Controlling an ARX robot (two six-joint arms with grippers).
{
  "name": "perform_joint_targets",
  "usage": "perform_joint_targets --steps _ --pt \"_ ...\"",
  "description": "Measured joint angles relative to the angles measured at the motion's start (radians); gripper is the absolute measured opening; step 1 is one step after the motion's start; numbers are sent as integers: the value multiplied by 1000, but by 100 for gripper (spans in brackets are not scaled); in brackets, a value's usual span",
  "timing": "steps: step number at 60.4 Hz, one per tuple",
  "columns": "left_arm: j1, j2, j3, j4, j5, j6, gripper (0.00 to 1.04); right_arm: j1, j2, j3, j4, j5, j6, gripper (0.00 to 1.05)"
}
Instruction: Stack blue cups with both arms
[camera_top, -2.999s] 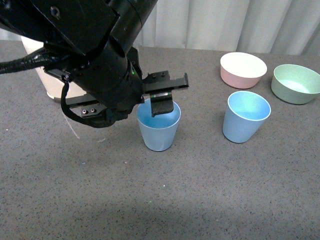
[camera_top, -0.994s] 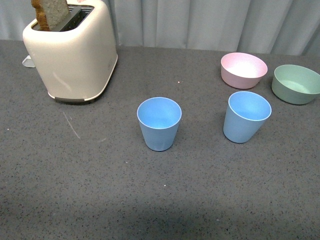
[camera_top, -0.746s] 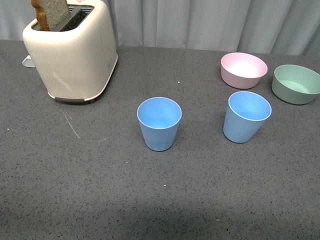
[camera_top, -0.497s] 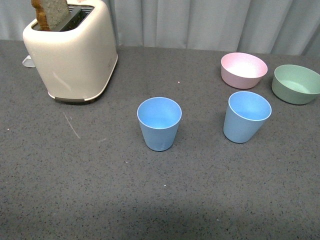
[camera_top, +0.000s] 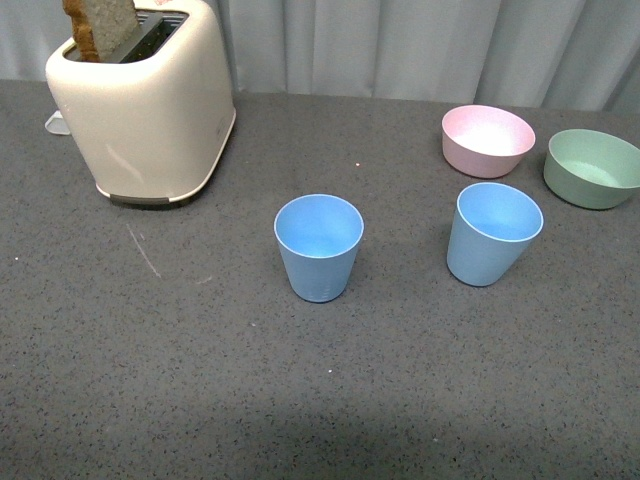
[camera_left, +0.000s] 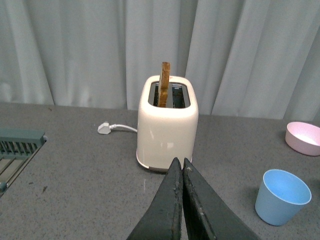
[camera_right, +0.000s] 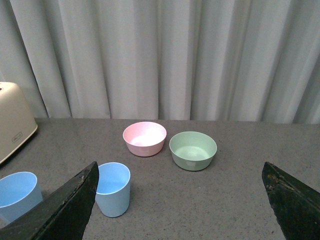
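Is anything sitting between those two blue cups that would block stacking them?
Nothing visible does. Only bare table lies between the left blue cup and the right blue cup; the pink bowl stands behind, off that line.

Cream toaster (camera_top: 145, 110) with a bread slice (camera_top: 100, 25) in its slot — well apart, pink bowl (camera_top: 487, 140) beside green bowl (camera_top: 592, 167).

Left blue cup (camera_top: 319, 250): stood upright mid-table.
Right blue cup (camera_top: 492, 236): stood upright, well apart to the right.
Pink bowl (camera_top: 487, 141): sat just beyond it, beside green bowl (camera_top: 592, 168).
Toaster (camera_top: 145, 105): far left, held bread slice (camera_top: 103, 22).
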Motion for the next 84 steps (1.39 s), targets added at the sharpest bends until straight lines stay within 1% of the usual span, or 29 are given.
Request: perform_joint_targets --steps 7,9,14,17,25,26,32,35,40,43,45,47,49,53,58,63,68,72,84 --pt "0 -2 0 -3 0 0 4 0 0 0 0 0 0 95" --pt "0 -2 0 -3 0 0 7 0 0 0 0 0 0 95" --pt "0 -3 0 -3 0 0 23 0 0 0 0 0 0 95" --pt "0 -3 0 -3 0 0 30 0 0 0 0 0 0 95" --pt "0 -3 0 -3 0 0 55 0 0 0 0 0 0 95" --pt "0 -3 0 -3 0 0 57 0 0 0 0 0 0 95" --pt "0 -3 0 -3 0 0 77 0 0 0 0 0 0 95" --pt "0 -3 0 -3 0 0 84 0 0 0 0 0 0 95" --pt "0 -3 0 -3 0 0 99 0 0 0 0 0 0 95" --pt "0 -3 0 -3 0 2 98 0 1 0 -2 -2 -4 95" --pt "0 -3 0 -3 0 2 97 -1 19 18 -49 -21 -33 95" --pt "0 -3 0 -3 0 2 98 1 77 57 -140 -42 -88 95" --pt "0 -3 0 -3 0 2 98 3 137 76 -163 -54 -130 95" --pt "0 -3 0 -3 0 2 98 3 269 98 -130 -64 -179 95" --pt "0 -3 0 -3 0 2 98 3 478 135 -15 -79 -200 95" --pt "0 -3 0 -3 0 2 98 3 729 210 110 -79 -192 95" --pt "0 -3 0 -3 0 2 98 7 998 325 162 -67 -151 95" --pt "0 -3 0 -3 0 2 98 14 1181 420 156 -59 -108 95" --pt "0 -3 0 -3 0 2 98 40 1486 626 85 -47 -4 95"
